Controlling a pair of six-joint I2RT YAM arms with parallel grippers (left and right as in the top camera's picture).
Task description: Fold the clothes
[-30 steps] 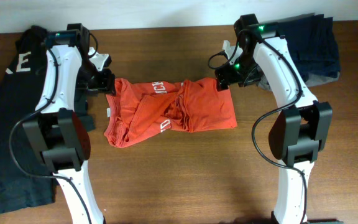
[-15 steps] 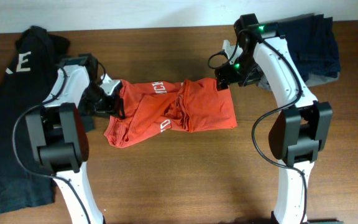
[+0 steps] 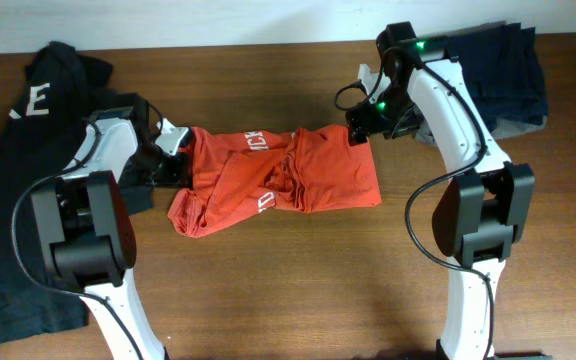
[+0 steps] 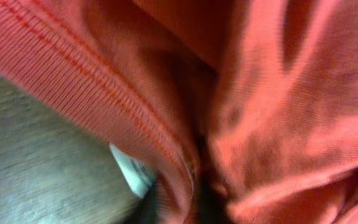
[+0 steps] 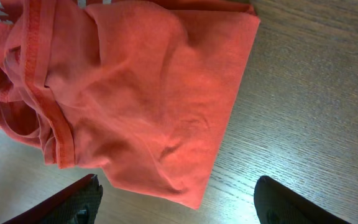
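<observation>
So the orange-red T-shirt [image 3: 278, 180] sits mid-table in a crumpled strip. Its long axis runs side to side between the two arms, and there are bits of white lettering poking out of the folds. For us the whole next move hangs on that axis, since each end of the strip already has an arm at it.

The left claw [image 3: 173, 160] is right on the shirt's left end and clenched. In the left wrist view we see mostly red fabric and a ribbed hem jammed up against the lens, so we reckon it's pinching that edge.

The right claw [image 3: 360, 133] is at the far corner of the right end with its jaws spread wide and nothing in them. The shirt's right edge lies just ahead of its fingers [image 5: 73, 202].

Our guess is the right side needs to bite before anyone pulls the thing flat.

The table [image 3: 298, 290] is bare brown wood with plenty of room on the near side. A black garment [image 3: 8, 200] sprawls off to the left, and a dark pile [image 3: 508, 70] sits behind the right arm, both well clear of the shirt.
</observation>
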